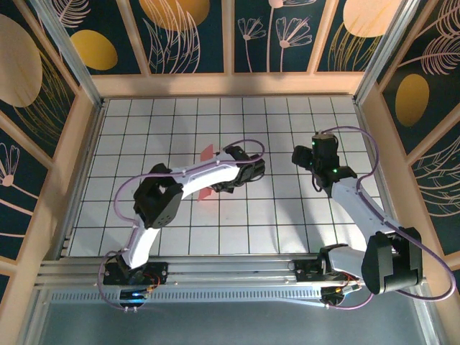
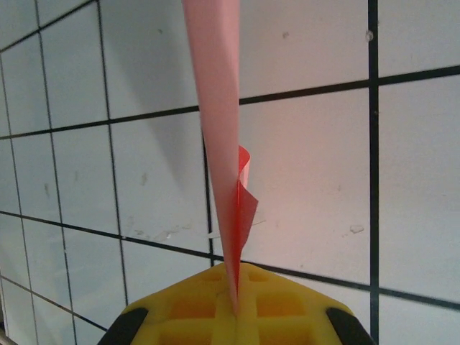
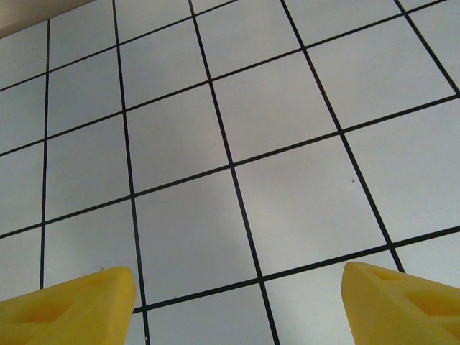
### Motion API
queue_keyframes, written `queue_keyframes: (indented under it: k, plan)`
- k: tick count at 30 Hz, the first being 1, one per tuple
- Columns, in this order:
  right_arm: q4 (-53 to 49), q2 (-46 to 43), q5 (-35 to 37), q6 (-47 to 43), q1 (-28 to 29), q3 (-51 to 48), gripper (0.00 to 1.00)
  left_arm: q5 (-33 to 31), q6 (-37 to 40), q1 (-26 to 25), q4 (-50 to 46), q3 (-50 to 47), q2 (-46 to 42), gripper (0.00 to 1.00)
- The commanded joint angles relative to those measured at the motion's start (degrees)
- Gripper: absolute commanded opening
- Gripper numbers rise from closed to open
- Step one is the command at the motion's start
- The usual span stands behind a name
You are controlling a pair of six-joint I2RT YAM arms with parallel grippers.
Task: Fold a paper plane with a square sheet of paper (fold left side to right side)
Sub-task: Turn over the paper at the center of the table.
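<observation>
The salmon-pink paper plane (image 2: pixel 219 108) is pinched at its near end between the yellow fingertips (image 2: pixel 187 309) of my left gripper (image 2: pixel 238 291), which is shut on it. I see it edge-on as a narrow folded strip running away from the fingers, with a small redder flap (image 2: pixel 244 208) sticking out to the right. From above, pink parts of the paper plane (image 1: pixel 207 152) show on both sides of the left forearm, above the grid. My right gripper (image 3: pixel 237 302) is open over bare grid squares, with nothing between its fingers, and stands to the right (image 1: pixel 307 159) of the left wrist.
The white table (image 1: pixel 287 215) with black grid lines is boxed in by wooden walls (image 1: pixel 230 84) at the back and sides. An aluminium rail (image 1: pixel 230 269) with both arm bases runs along the near edge. Purple cables loop off both arms.
</observation>
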Motion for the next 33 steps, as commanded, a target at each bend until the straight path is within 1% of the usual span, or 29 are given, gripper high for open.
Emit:
queue_keyframes:
  k: [1, 4, 7, 10, 14, 16, 17, 18, 21, 24, 26, 29, 31, 33]
  plan:
    - [2.0, -1.3, -1.6, 0.0, -0.8, -1.1, 0.76, 1.9, -2.0, -0.7, 0.2, 1.7, 3.4, 0.0]
    - [2.4, -1.1, -2.4, -0.1, -1.2, -1.7, 0.76, 3.1, -0.8, -0.7, 0.5, 4.2, 5.4, 0.07]
    - [2.8, -0.4, -4.0, -0.2, -2.0, -2.1, 0.76, 4.4, 0.7, -0.7, -0.1, 7.2, 7.8, 0.15]
    - [2.3, 0.7, -5.6, -0.4, -2.6, -1.6, 0.76, 7.5, 2.6, -0.6, 1.1, 10.5, 9.3, 0.21]
    - [1.2, 1.8, -7.3, -0.5, -2.8, -0.4, 0.77, 12.5, 5.7, -0.2, 4.4, 13.5, 9.2, 0.35]
    - [0.7, 2.2, -7.3, -0.3, -2.8, 0.1, 0.77, 16.4, 7.2, 0.8, 7.9, 13.3, 7.6, 0.42]
    - [0.4, 2.4, -9.5, -0.2, -2.8, 0.4, 0.76, 18.9, 7.8, 1.4, 10.3, 12.5, 6.4, 0.45]
    - [0.2, 2.5, -10.6, -0.1, -2.9, 0.6, 0.77, 21.6, 8.5, 2.1, 13.0, 11.2, 4.7, 0.49]
    - [-0.6, 2.8, -14.2, 0.3, -2.9, 1.5, 0.76, 26.2, 9.8, 4.2, 19.9, 7.0, -0.6, 0.53]
    - [0.3, 3.1, -21.0, 1.4, -2.7, 1.9, 0.72, 30.4, 11.0, 7.3, 29.7, -0.7, -7.9, 0.56]
    - [2.0, 3.7, -27.7, 3.1, -2.6, 1.6, 0.66, 33.3, 11.2, 10.3, 36.8, -7.7, -13.3, 0.58]
    - [6.3, 5.4, -35.6, 7.9, -1.3, 0.4, 0.56, 38.4, 10.6, 15.2, 46.4, -18.0, -20.4, 0.6]
    - [9.0, 7.2, -37.8, 11.4, 0.7, -0.3, 0.48, 42.1, 9.5, 18.8, 52.7, -24.5, -24.5, 0.61]
    - [11.7, 9.9, -39.4, 13.9, 4.0, -0.3, 0.43, 45.3, 7.6, 22.4, 59.3, -30.9, -29.9, 0.62]
